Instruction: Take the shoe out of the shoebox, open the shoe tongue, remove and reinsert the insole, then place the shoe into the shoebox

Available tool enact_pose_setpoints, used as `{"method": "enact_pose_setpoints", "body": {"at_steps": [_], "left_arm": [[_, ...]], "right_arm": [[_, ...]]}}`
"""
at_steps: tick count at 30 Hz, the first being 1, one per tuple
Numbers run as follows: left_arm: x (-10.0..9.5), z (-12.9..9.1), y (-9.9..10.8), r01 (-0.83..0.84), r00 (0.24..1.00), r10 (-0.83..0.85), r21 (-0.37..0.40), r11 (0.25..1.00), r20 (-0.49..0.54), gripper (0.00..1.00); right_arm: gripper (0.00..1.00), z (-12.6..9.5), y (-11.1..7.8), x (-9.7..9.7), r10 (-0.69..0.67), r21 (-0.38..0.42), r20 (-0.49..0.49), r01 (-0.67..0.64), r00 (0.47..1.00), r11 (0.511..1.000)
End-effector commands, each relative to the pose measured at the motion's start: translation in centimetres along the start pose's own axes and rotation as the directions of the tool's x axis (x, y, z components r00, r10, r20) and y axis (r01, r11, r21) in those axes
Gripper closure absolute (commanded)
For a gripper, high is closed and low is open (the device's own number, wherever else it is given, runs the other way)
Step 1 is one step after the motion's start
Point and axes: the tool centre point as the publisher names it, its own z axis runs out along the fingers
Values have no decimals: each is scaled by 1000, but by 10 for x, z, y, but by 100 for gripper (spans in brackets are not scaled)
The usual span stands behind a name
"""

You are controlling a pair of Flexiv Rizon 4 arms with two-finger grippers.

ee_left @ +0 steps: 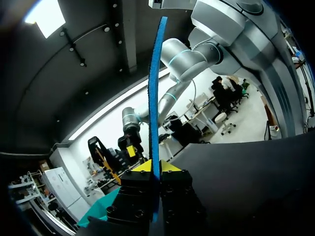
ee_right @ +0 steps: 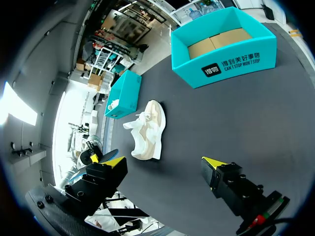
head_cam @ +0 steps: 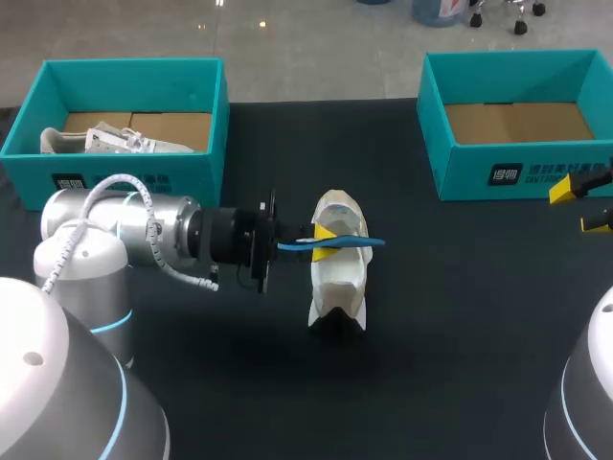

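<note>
**Blue insole (head_cam: 369,241) clamped in left tool (head_cam: 324,241), held over the shoe (head_cam: 340,283)**

Left arm comes in from the left side and reaches to the middle of the black desk (head_cam: 460,326). Its yellow tips are pressed together on the insole from both sides. The left wrist view shows the insole (ee_left: 155,98) edge-on, a thin blue strip running straight out from between the tips of the tool (ee_left: 153,167). From the head view the insole lies level, crossing over the shoe's opening and sticking out past its far side.

White shoe sits on the desk near the centre, between the two teal shoeboxes and nearer than both. The right wrist view shows it (ee_right: 147,129) ahead of the right tool (ee_right: 163,162).

Right tool (head_cam: 585,207) is at the right edge of the desk, just in front of the right shoebox (head_cam: 460,172); fingers spread wide apart, nothing between them.

Left shoebox (head_cam: 144,168), far left corner: holds a second white shoe (head_cam: 115,142) on its cardboard floor. Right shoebox, far right corner: only its cardboard floor shows.
</note>
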Motion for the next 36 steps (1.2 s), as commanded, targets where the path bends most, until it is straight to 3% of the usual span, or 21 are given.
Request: {"method": "enact_pose_setpoints", "body": {"at_steps": [1,5,16,25,31,36], "left_arm": [[0,0,-1,-1,1000,1,-2,1000,1,100],[0,0,-1,-1,1000,1,-2,1000,1,100],[11,-25,32,67,997,-66,-24,997,25,100],[20,-42,54,136,991,-137,-61,989,-12,100],[18,-53,66,121,991,-125,-82,989,-45,100],[13,-55,65,96,994,-102,-109,989,-49,100]], "right_arm": [[0,0,-1,0,1,-1,3,-1,1000,1000],[0,0,-1,0,1,-1,3,-1,1000,1000],[0,0,-1,0,1,-1,3,-1,1000,1000],[0,0,-1,0,1,-1,3,-1,1000,1000],[0,0,-1,0,1,-1,3,-1,1000,1000],[0,0,-1,0,1,-1,3,-1,1000,1000]]}}
